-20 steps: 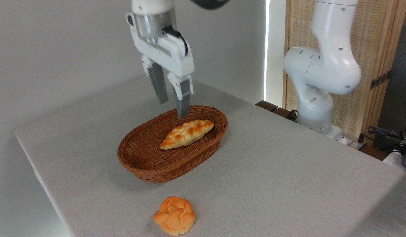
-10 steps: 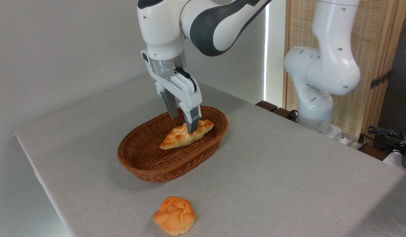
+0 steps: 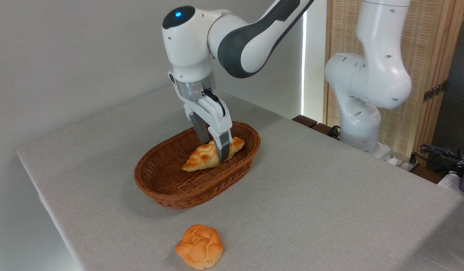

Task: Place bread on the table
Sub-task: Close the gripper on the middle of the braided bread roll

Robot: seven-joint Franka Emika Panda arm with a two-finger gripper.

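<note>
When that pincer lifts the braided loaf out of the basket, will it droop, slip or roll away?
The bread looks firm and glossy, so it will probably stay stiff rather than droop. The pincer straddles it nearer its right end, so the longer left part may tip down. Its shiny crust could slip a little. Its flattish shape with pointed ends makes rolling across the table unlikely.

The white two-finger tool (image 3: 214, 149) straddles the golden braided loaf (image 3: 213, 153) inside the brown oval wicker basket (image 3: 168, 188) on the grey cloth tabletop (image 3: 329, 195); a round orange bun (image 3: 199, 246) lies nearby.
</note>
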